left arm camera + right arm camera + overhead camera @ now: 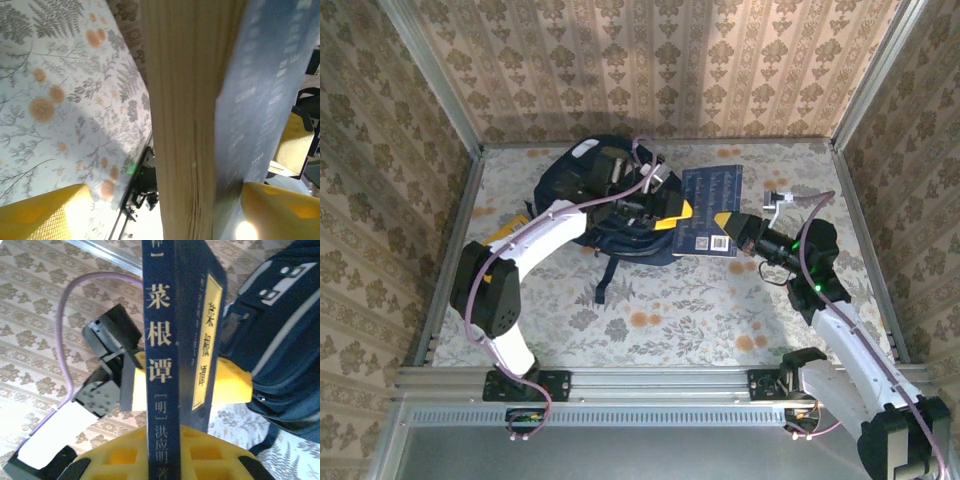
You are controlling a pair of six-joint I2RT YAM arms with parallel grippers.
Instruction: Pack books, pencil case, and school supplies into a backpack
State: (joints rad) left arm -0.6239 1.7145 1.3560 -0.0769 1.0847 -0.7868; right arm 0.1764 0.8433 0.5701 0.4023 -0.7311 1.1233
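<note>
The blue book [710,210] hangs upright above the table, just right of the navy backpack [605,195]. My right gripper [725,222] is shut on its lower end; in the right wrist view the yellow fingers clamp the spine [160,340] at my right gripper [170,452]. My left gripper [672,212] straddles the book's backpack side. In the left wrist view my left gripper [165,212] stands open, and its left finger [45,215] is well clear of the page edge [190,125]. The backpack [285,340] lies just left of the book.
A yellow flat edge [508,233] peeks out beside the left arm's forearm. A dark strap [605,280] of the backpack trails toward the near side. Metal rails [455,250] and patterned walls fence the flowered table [660,320].
</note>
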